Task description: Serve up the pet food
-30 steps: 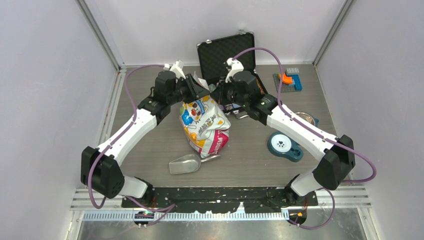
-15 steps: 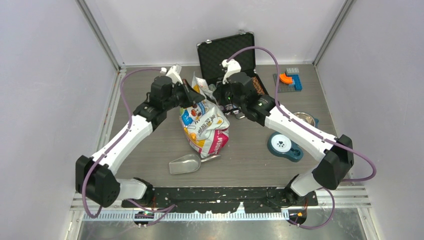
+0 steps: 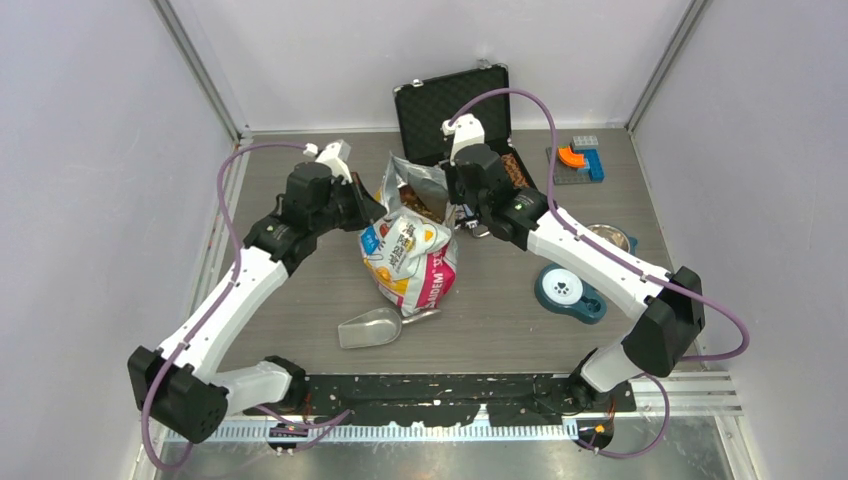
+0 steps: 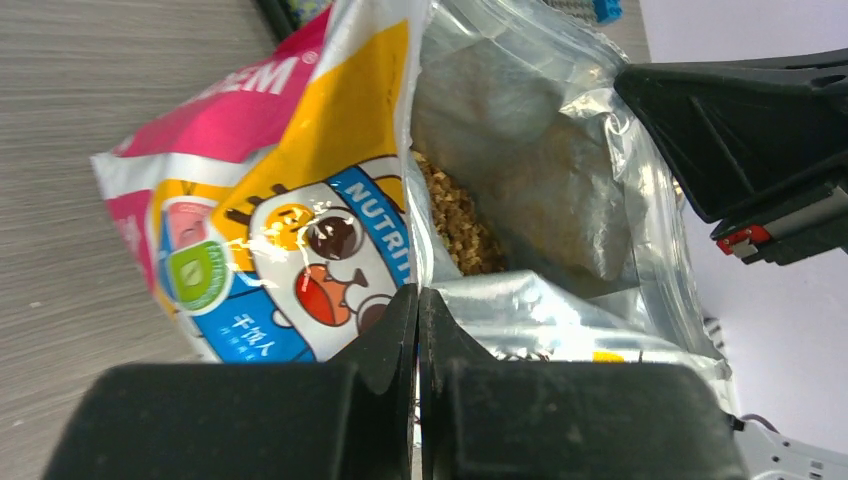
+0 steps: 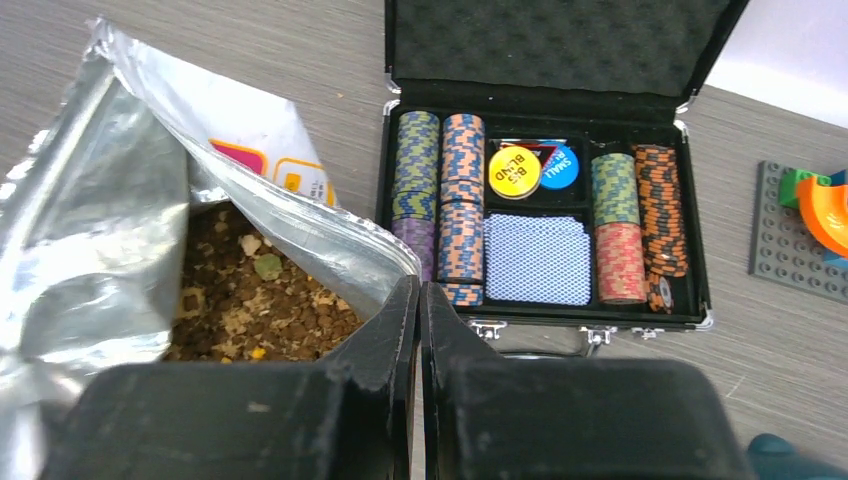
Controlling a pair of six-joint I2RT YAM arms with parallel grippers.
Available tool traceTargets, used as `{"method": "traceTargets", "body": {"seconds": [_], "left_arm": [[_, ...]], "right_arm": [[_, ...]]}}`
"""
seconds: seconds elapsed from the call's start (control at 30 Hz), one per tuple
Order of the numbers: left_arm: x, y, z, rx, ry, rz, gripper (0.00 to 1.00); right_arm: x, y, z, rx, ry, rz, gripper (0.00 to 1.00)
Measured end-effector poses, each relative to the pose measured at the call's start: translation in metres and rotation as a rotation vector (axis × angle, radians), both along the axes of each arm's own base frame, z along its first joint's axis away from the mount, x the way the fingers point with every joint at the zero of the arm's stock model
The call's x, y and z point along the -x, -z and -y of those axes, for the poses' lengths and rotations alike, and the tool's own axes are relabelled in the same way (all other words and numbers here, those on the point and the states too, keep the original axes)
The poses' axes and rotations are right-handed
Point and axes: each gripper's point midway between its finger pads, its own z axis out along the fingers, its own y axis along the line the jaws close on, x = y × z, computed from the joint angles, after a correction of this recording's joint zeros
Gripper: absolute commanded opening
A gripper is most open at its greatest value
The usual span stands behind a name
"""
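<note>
Top external: left gripper (image 3: 373, 206) and right gripper (image 3: 452, 202) pinch the bag (image 3: 415, 262) at its rim; if I overpull, pet food (image 5: 255, 300) between them spills.

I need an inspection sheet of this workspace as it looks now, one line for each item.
Surface: grey wood-grain table.
Job's things: pet food inside the open bag; scoop and blue bowl lie apart from it.
Clutter: poker chip case, open; toy blocks.
Grippers: left gripper and right gripper each shut on the bag's rim, opposite sides.
Cables: purple cables loop along both arms.
Surroundings: pale walls.
</note>
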Motion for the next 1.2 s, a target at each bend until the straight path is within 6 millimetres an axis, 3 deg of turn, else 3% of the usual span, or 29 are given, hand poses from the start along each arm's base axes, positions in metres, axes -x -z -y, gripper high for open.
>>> {"method": "traceTargets", "body": {"seconds": [0.27,0.67,0.87,0.9,0.93,0.97,1.0,1.03,1.07,1.1,1.17,1.2], "left_arm": [[0.016,-0.038,-0.032,-0.089,-0.068,0.109,0.00],[0.029,-0.056,-0.059,-0.197,-0.120,0.132,0.00],[0.029,-0.084,-0.065,-0.193,-0.144,0.190,0.00],[0.029,-0.085,-0.065,-0.192,-0.145,0.193,0.15],[0.029,-0.085,-0.066,-0.193,-0.147,0.192,0.46],[0.029,-0.084,-0.066,-0.199,-0.145,0.191,0.74],[0.028,-0.083,-0.066,-0.202,-0.145,0.190,0.95],[0.028,-0.082,-0.066,-0.203,-0.145,0.187,0.99],[0.027,-0.081,-0.065,-0.203,-0.146,0.182,0.99],[0.026,-0.081,-0.064,-0.197,-0.150,0.177,0.99],[0.021,-0.082,-0.062,-0.197,-0.152,0.174,0.99],[0.018,-0.083,-0.061,-0.199,-0.151,0.173,0.99]], "right_arm": [[-0.003,-0.006,0.008,0.037,0.024,0.035,0.05],[0.006,-0.021,0.005,0.040,-0.055,0.062,0.05],[0.008,-0.020,0.011,0.058,-0.066,0.068,0.05],[0.008,-0.020,0.010,0.059,-0.071,0.069,0.05],[0.009,-0.020,0.009,0.058,-0.079,0.069,0.05],[0.009,-0.021,0.008,0.057,-0.090,0.070,0.11],[0.010,-0.021,0.007,0.055,-0.099,0.069,0.19],[0.011,-0.021,0.005,0.051,-0.111,0.068,0.44],[0.011,-0.022,0.004,0.045,-0.122,0.067,0.54],[0.012,-0.023,0.002,0.031,-0.125,0.068,0.71],[0.013,-0.030,0.001,0.006,-0.137,0.077,0.90],[0.014,-0.033,0.001,-0.010,-0.135,0.078,0.94]]}}
